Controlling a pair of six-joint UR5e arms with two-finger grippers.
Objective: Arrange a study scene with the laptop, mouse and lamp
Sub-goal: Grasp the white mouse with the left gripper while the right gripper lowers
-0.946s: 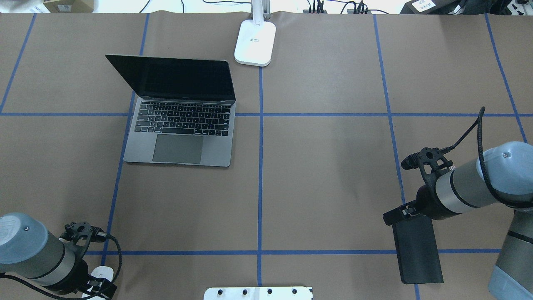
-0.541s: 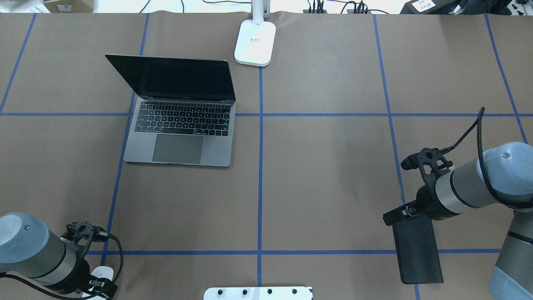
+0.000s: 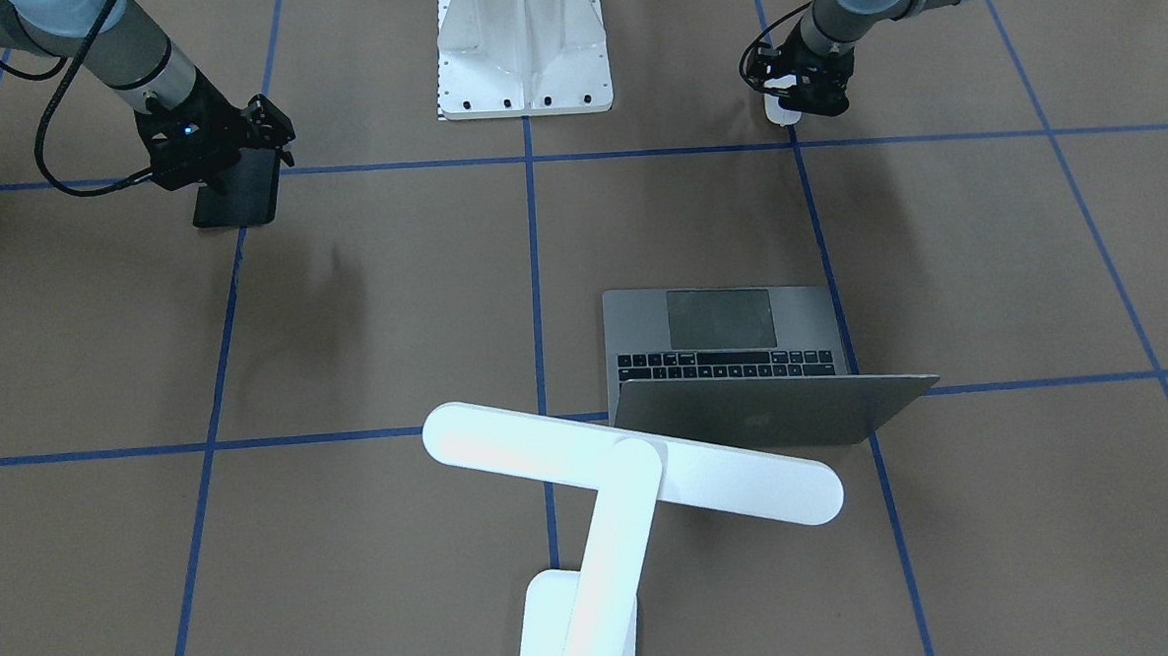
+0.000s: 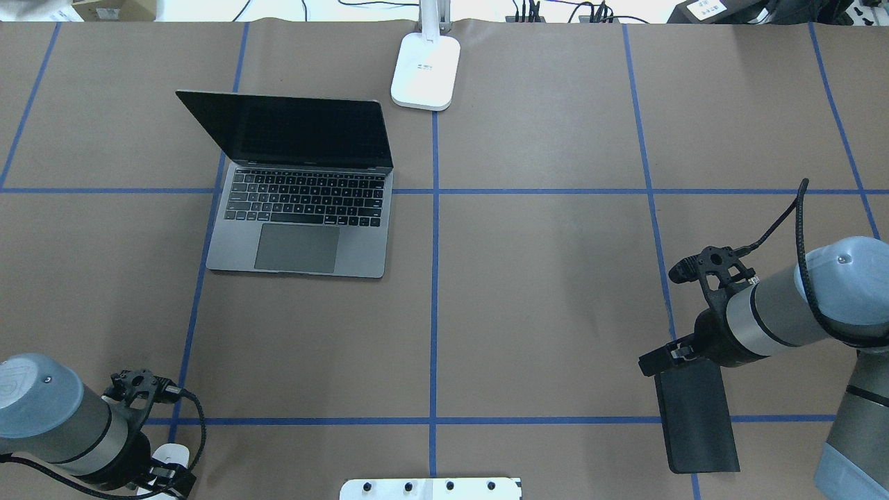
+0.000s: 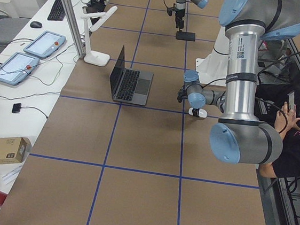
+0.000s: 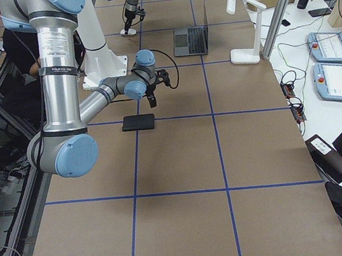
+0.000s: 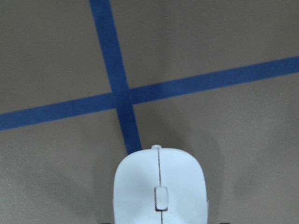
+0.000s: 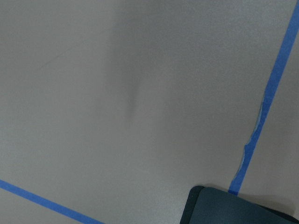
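Shifted slightly since a moment earlier, the left pincer (image 4: 167, 476) was held over the mouse (image 7: 160, 186), well apart from the laptop (image 4: 298, 229); its opening could not be told. A square, centred grip on the mouse's flanks was judged needed before any lift.

Your black two-finger left gripper (image 4: 167, 478) sits low in the overhead view's bottom-left corner, jaws hidden under its grey wrist. Your black right gripper (image 4: 660, 360) hangs lower right, forearm slanting inward, jaw gap unclear.
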